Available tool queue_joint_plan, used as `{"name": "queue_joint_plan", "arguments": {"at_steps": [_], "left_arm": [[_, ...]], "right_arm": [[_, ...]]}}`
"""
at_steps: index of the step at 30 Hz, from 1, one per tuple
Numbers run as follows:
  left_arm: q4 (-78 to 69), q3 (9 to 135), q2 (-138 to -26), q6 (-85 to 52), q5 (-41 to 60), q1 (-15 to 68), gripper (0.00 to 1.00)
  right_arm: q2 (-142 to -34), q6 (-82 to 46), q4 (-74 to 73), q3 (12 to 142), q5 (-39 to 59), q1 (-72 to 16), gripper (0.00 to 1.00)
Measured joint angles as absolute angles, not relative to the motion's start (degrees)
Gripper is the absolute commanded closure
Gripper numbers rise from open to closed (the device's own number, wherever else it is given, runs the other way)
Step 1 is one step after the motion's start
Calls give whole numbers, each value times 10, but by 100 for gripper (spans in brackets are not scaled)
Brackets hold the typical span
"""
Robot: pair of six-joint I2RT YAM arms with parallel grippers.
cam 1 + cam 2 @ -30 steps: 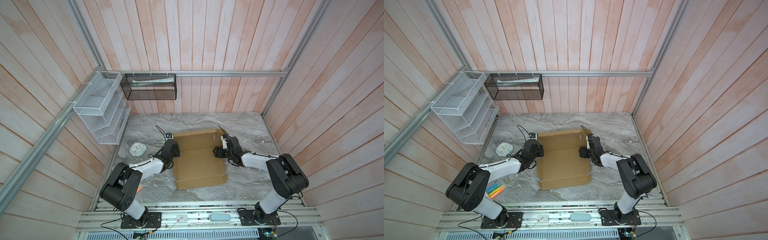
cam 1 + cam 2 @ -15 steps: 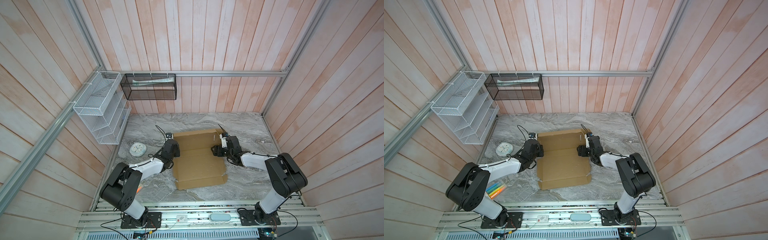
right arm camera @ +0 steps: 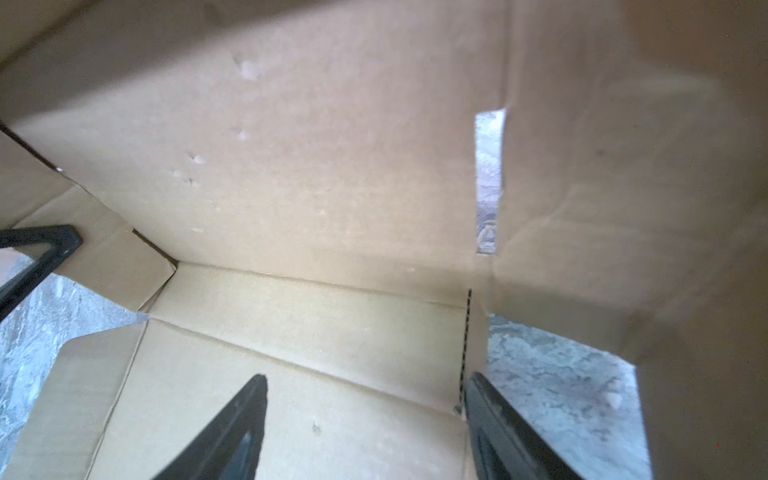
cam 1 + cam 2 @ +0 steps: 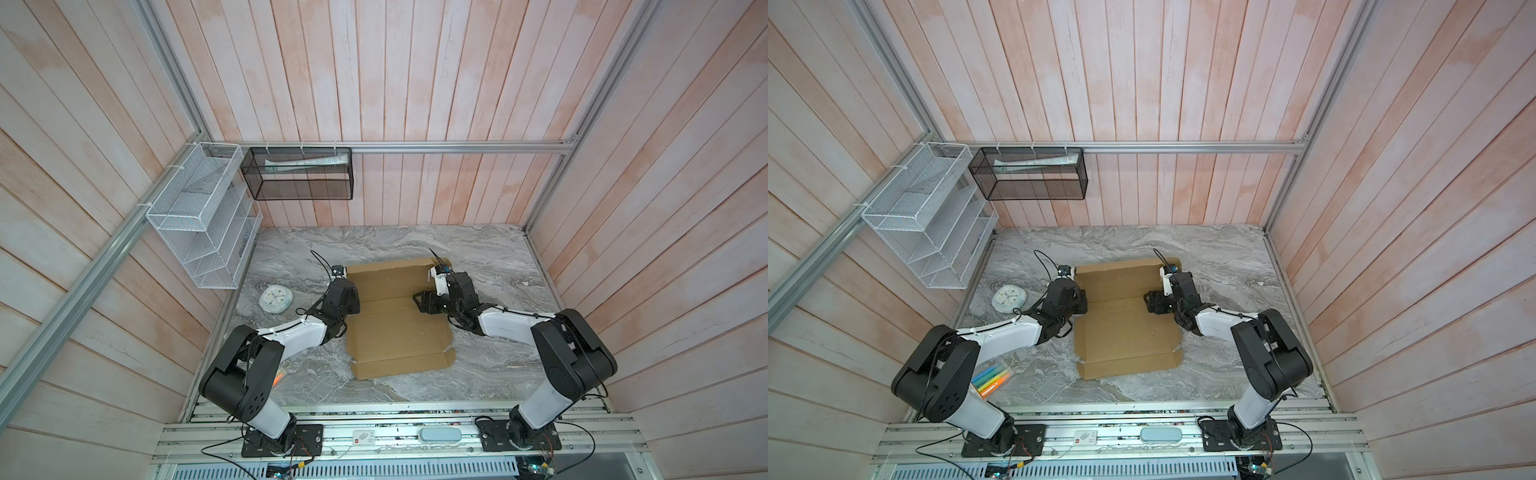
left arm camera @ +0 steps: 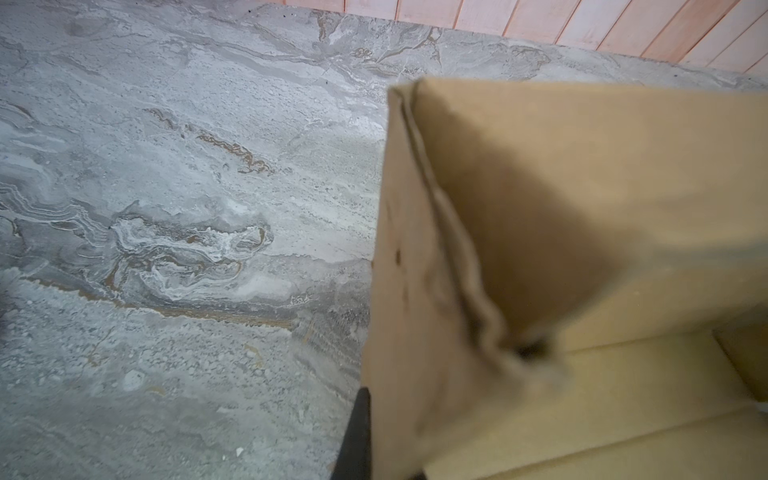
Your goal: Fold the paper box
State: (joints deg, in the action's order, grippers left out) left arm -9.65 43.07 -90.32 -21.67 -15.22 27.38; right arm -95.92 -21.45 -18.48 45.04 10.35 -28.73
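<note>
Two grippers flank the paper box [image 4: 399, 328]: left gripper [image 5: 386, 419] pinches its raised left flap, right gripper [image 3: 365, 415] hangs spread wide over the right edge

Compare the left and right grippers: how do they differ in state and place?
The left gripper is shut on a raised side flap of the paper box; the right gripper is open, holding nothing. The left gripper is at the box's left edge; the right gripper reaches in over its inner panel. Both are black and near the middle crease.
</note>
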Motion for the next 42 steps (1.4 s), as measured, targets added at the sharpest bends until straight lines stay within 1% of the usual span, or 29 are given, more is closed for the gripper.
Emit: {"name": "queue_joint_plan", "arguments": {"at_steps": [7, 11, 15, 24, 30, 37, 42], "left_arm": [[-97, 431, -903, -218, -152, 274, 100], [-100, 431, -905, -223, -152, 274, 100], [-102, 431, -906, -227, -152, 274, 100], [-111, 431, -911, -237, -152, 272, 100], [-111, 431, -911, -238, -152, 270, 100], [-111, 431, -911, -238, -152, 270, 100], [-105, 434, -911, -237, -152, 270, 100]], "right_arm": [[-1004, -225, -189, 469, 103, -311, 26], [-1005, -225, -187, 472, 99, -313, 26], [-981, -220, -158, 472, 82, -313, 26], [-889, -207, -73, 465, 44, -314, 33], [-848, -217, -45, 415, 40, -314, 38], [-842, -236, -29, 371, 29, -314, 38], [-863, -247, -30, 365, 28, -313, 38]]}}
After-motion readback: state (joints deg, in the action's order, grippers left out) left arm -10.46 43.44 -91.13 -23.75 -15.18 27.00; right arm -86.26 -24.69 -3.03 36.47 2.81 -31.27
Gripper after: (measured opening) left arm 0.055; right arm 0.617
